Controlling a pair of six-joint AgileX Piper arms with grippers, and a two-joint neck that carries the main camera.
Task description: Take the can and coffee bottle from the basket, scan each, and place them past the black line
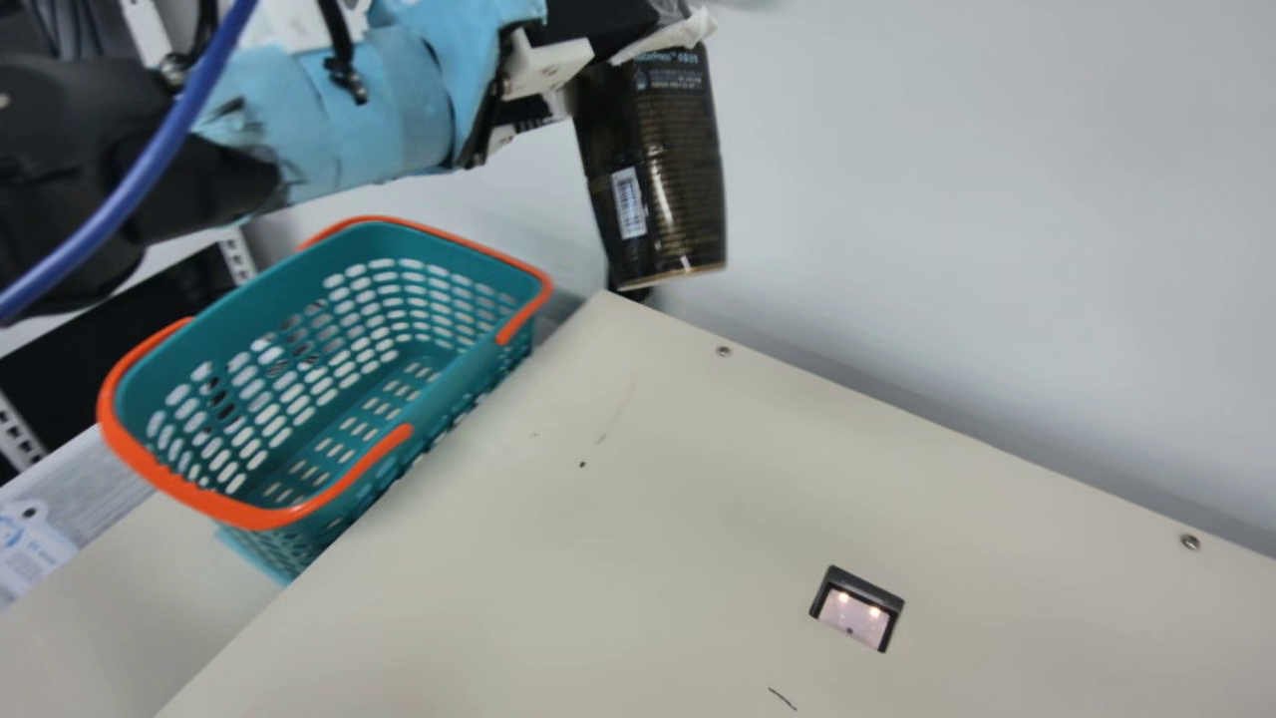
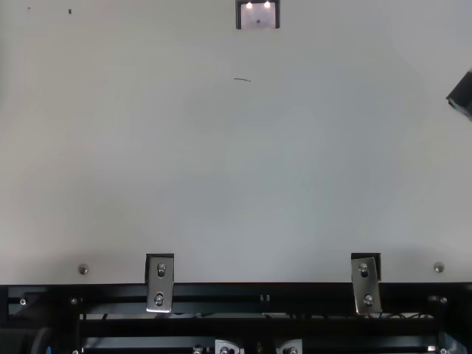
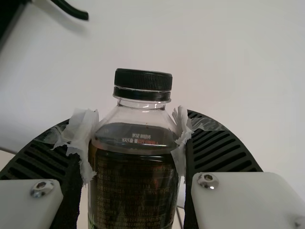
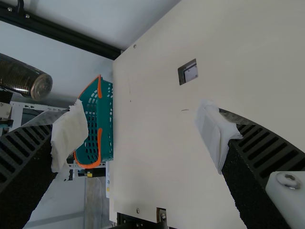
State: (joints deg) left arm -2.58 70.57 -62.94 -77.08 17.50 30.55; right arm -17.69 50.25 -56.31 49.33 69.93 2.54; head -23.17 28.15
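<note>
Dark-brown plastic bottle with ribbed black cap (image 1: 673, 170), white barcode low on side: slightly tilted, raised near worktop (image 1: 698, 479) corner. Left claw (image 1: 628, 35) clamped around its upper body, cap clear.

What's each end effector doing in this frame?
Left end effector: closed on the coffee bottle.
Right end effector: open, holding nothing.

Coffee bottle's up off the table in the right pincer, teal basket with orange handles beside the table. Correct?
Not quite: wrong arm. The left pincer has the coffee bottle, per the left wrist view. Rest holds: bottle off the table, teal basket beside it with orange handles.
</note>
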